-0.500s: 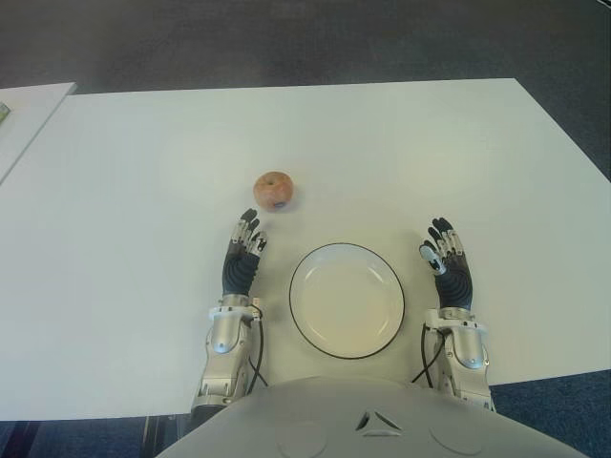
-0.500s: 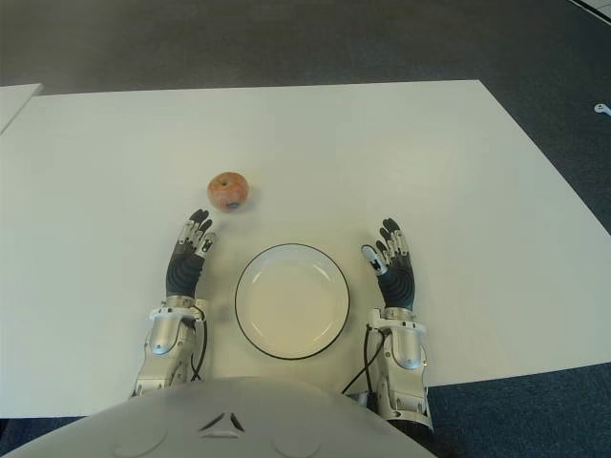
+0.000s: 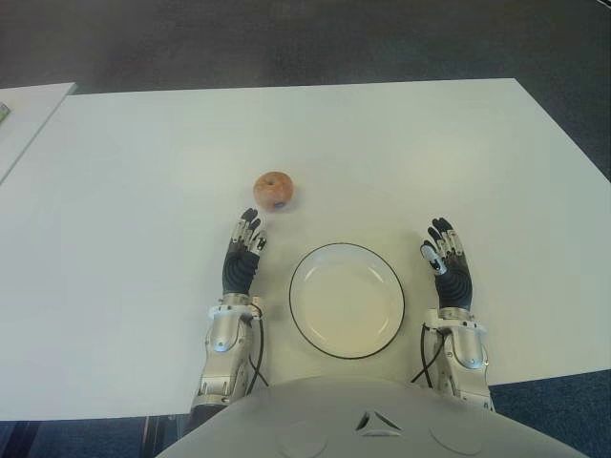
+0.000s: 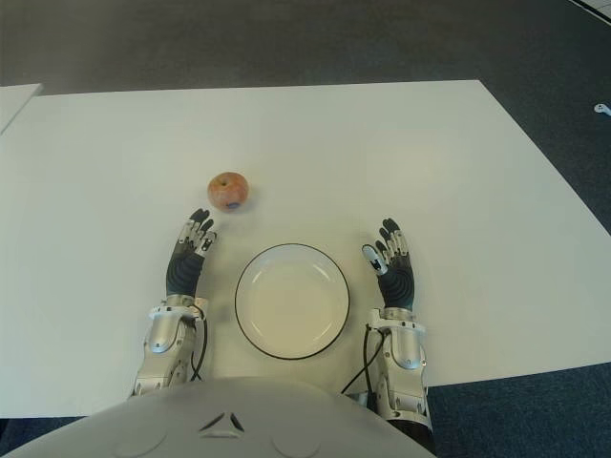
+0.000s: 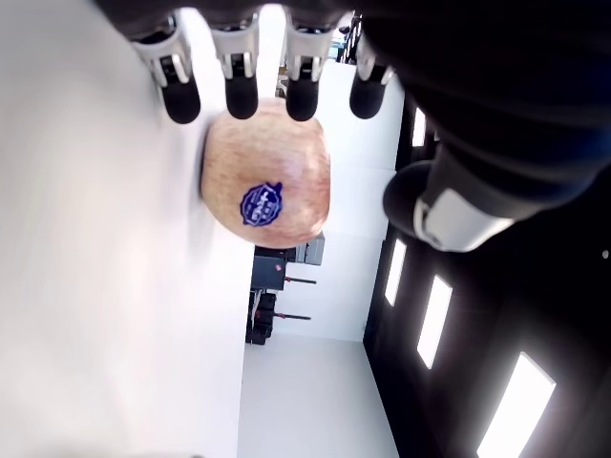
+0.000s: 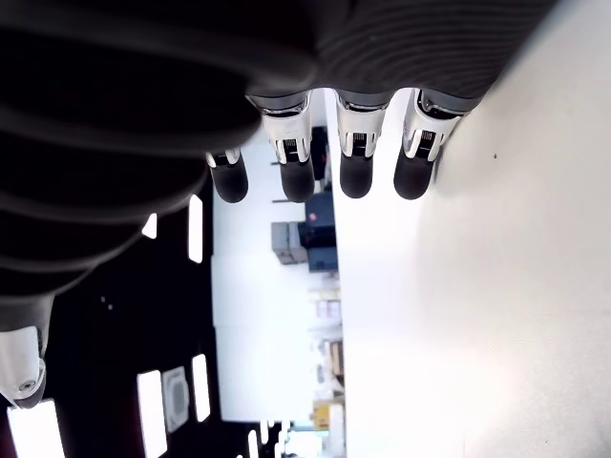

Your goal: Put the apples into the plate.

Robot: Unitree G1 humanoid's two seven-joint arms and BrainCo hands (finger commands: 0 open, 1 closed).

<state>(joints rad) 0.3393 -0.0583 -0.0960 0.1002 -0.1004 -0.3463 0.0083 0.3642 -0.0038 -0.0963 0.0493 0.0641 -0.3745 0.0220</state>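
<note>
One reddish apple with a blue sticker lies on the white table, a little beyond my left hand. The left wrist view shows the apple just past that hand's straight fingertips, not touched. The left hand is open and holds nothing. An empty white plate with a dark rim sits between my two hands, near the table's front edge. To the plate's right is my right hand, open with fingers extended and nothing in it.
A second white table's corner shows at the far left. Dark carpet lies beyond the table's far edge.
</note>
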